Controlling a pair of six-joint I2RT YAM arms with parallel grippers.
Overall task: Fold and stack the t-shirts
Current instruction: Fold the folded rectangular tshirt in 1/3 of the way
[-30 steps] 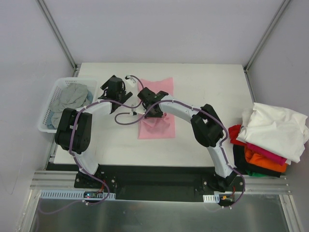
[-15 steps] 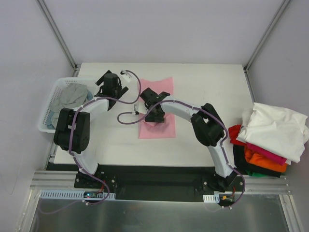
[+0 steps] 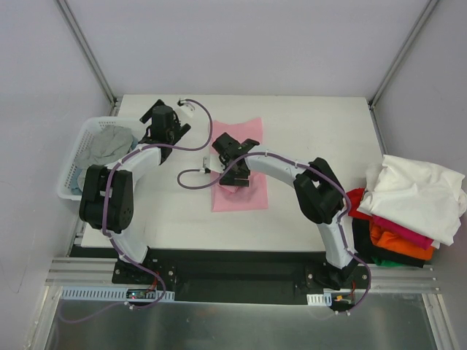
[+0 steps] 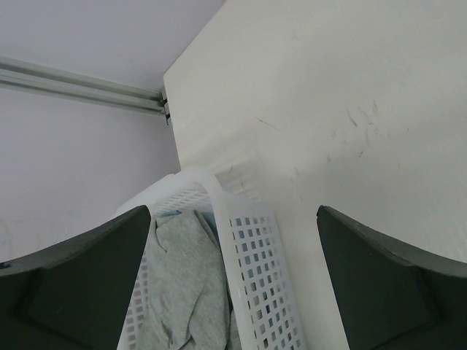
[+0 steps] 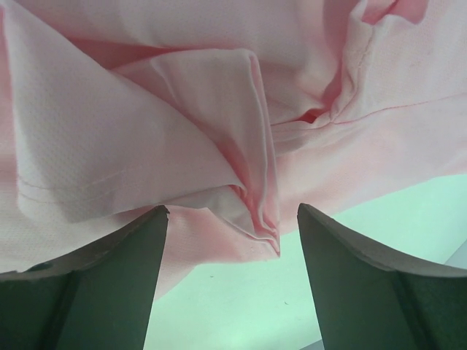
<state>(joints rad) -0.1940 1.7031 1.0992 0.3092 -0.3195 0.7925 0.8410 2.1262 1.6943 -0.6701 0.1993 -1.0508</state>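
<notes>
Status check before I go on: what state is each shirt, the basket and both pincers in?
Pink shirt: on the table, partly folded, a fold bunched up under the right pincer.
Grey shirt: crumpled in the basket.
Basket: upright, at the table's left edge.
Heap: loose, unfolded, white on top.
Left pincer: open, empty, over the basket's corner.
Right pincer: open, astride the fold.

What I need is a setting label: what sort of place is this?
Likely a robotics lab cell: a white table walled by plain panels on metal rails, a left arm and right arm bolted at its near edge, and a shirt pile.
</notes>
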